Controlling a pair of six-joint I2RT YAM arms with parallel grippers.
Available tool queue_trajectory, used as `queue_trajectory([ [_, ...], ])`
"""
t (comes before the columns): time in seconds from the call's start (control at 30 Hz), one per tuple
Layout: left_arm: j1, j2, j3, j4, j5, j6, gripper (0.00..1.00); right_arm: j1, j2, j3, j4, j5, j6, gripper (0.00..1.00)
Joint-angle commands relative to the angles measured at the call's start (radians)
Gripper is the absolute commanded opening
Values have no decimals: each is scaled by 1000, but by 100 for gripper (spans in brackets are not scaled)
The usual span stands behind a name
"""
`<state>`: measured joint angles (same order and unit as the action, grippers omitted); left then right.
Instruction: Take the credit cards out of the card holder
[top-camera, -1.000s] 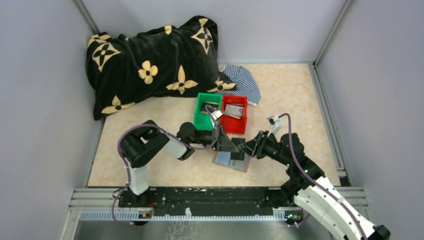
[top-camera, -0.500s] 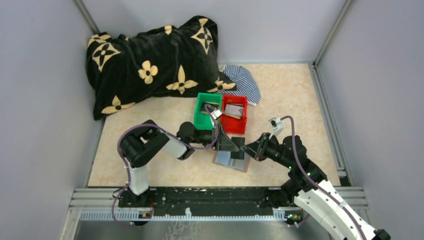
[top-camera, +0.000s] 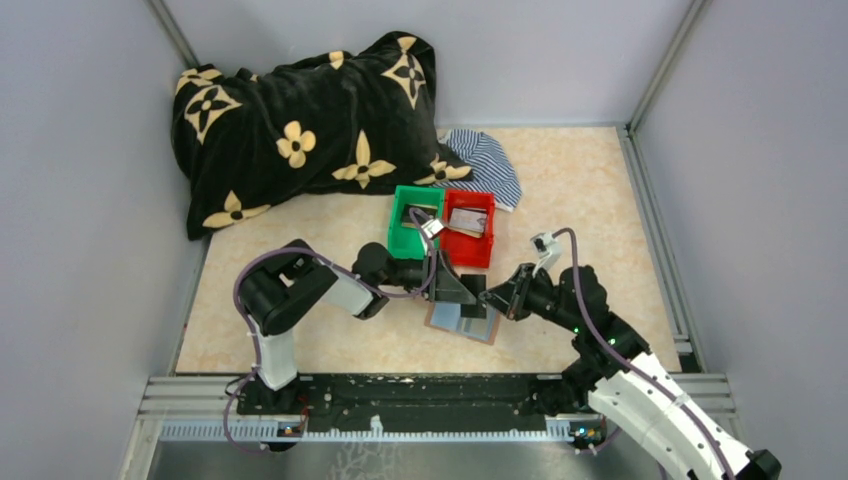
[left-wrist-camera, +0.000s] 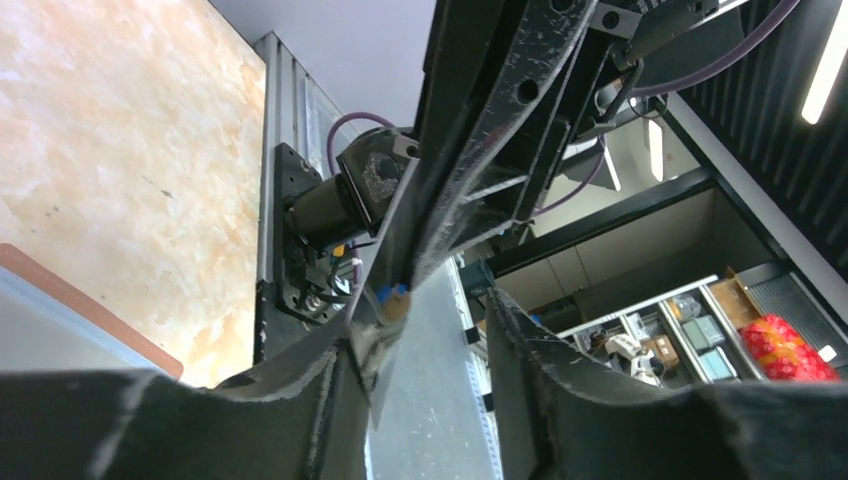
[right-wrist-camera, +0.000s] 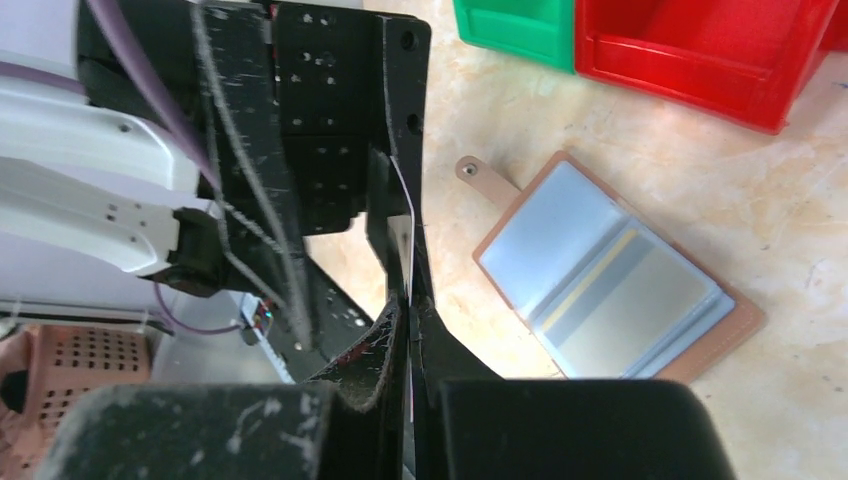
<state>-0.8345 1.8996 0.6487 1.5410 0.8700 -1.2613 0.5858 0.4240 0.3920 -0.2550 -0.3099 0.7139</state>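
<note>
Right hand (right-wrist-camera: 406, 315) pinches a card (right-wrist-camera: 403, 240) edge-on (wrist view only); left hand (left-wrist-camera: 425, 350) parted.

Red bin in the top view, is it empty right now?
No, the red bin has a greyish card lying flat on its floor.

No legible text, labels or numbers in any view: card holder (right-wrist-camera: 612, 285) panels plain, card (top-camera: 466, 220) in red bin (top-camera: 470, 257) too small, blanket (top-camera: 300, 130) flower motifs only.
</note>
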Motion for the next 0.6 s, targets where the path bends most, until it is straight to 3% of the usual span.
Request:
queue_trajectory([
  [0.0, 15, -91, 5, 249, 40, -39, 55, -4, 92, 122, -70, 57, -153, 0],
  [0.17, 83, -203, -55, 242, 70, -46, 75, -4, 272, 264, -89, 100, -268, 0],
  [0.4, 188, -255, -146, 241, 97, -35, 77, -5, 574, 490, -103, 211, -433, 0],
  [0.57, 219, -312, -174, 137, 106, 33, 77, -32, 758, 665, -157, 295, -541, 0],
])
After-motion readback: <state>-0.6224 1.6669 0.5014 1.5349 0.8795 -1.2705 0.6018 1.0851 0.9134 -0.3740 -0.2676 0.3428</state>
